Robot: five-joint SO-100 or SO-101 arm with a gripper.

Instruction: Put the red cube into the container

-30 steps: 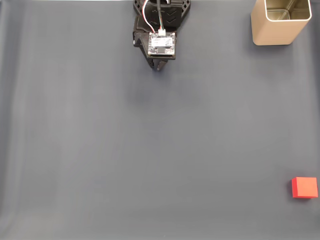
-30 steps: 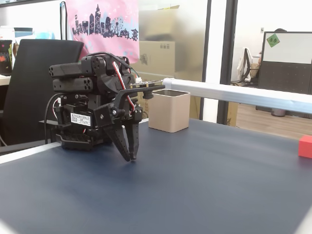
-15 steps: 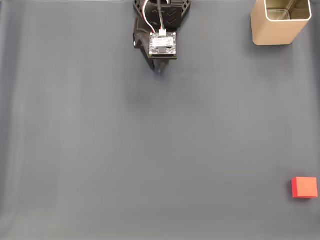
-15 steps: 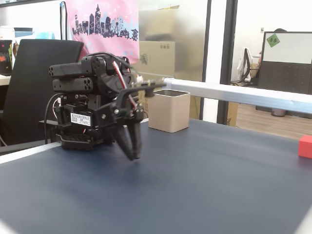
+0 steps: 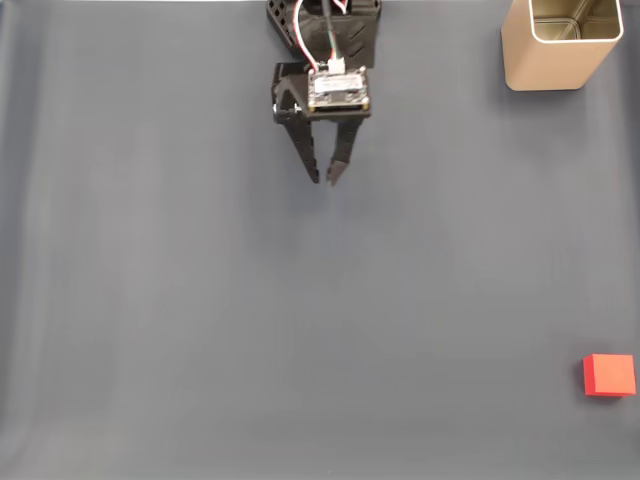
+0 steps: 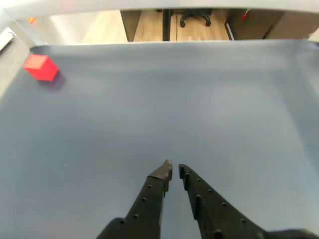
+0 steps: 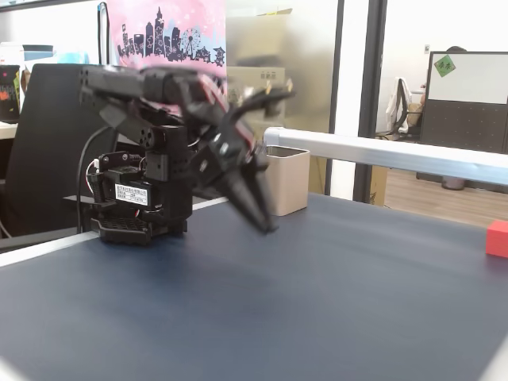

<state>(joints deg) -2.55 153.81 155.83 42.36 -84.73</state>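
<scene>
Since my gripper (image 5: 324, 181) has its jaws nearly closed and empty, the red cube (image 5: 609, 375) at the bench's (image 5: 300, 330) near-right corner waits; looks light, stiff, matte, so pinch 2 opposite flat faces

- A black robot arm (image 7: 171, 119) stands at the nine o'clock side of a dark blue table (image 7: 317, 309), motion-blurred, leaning out toward three o'clock.
- Its gripper (image 7: 266, 225) points down and to the right above the tabletop, not touching it; blur hides whether the jaws are parted.
- A beige container (image 7: 287, 181) stands just behind the gripper.
- A red cube (image 7: 498, 238) sits at the three o'clock edge, well apart from the arm.
- An office chair (image 7: 48, 151) stands behind the arm.
</scene>
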